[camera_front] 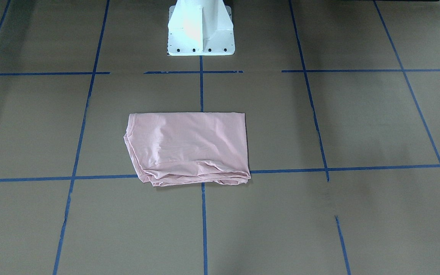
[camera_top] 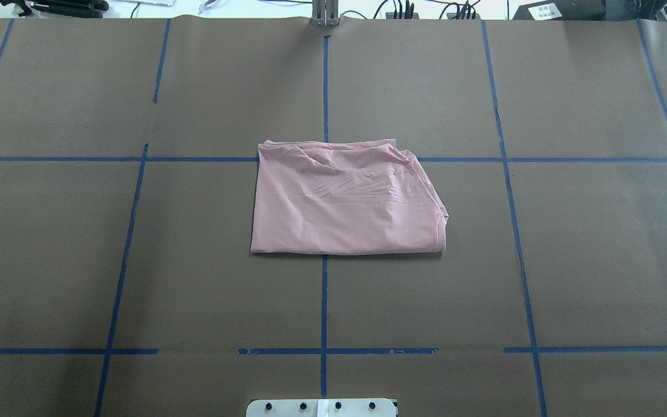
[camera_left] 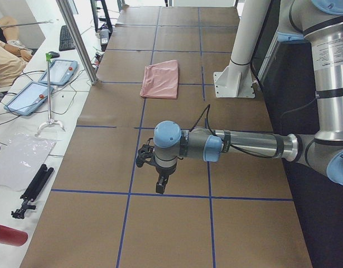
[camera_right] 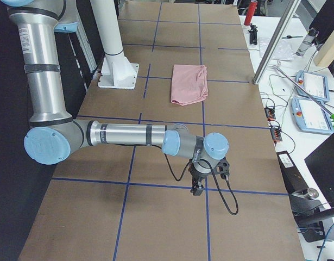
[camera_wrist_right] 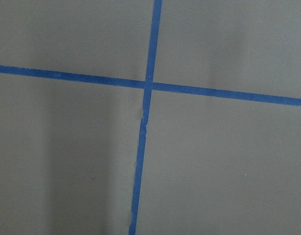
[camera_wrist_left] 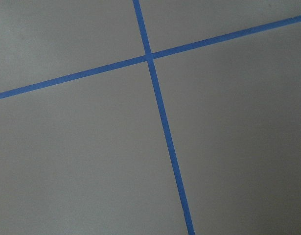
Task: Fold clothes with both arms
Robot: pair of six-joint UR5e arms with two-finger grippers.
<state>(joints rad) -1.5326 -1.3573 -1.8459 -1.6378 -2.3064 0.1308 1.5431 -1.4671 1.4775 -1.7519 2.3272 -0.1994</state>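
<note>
**Desk:** Where does the garment lie?

**Floor:** The pale pink cloth T-shirt [camera_top: 348,200] lies folded to a rough rectangle mid-table on the brown paper-covered table [camera_top: 79,260]. It straddles a crossing of the blue tape grid lines [camera_top: 324,301], and neither arm touches it.

**Desk:** And the tools?

**Floor:** The left arm's black two-finger gripper [camera_left: 160,187] hangs low over the paper towards its own end of the table. The right arm's black two-finger gripper [camera_right: 197,188] does the same at the opposite end. Whether either is spread or clenched cannot be told, since the wrist cameras show only paper and tape.

**Desk:** What could go wrong?

**Floor:** The far edge is rumpled and stepped, and the side on the robot's right slants. A pinch catching only the top layer there would probably peel the fold open.

**Desk:** Room to move?

**Floor:** The shirt sits well apart from every table edge and from the white metal pedestal base [camera_front: 201,36]. The pedestal base looks like the nearest obstacle.
</note>
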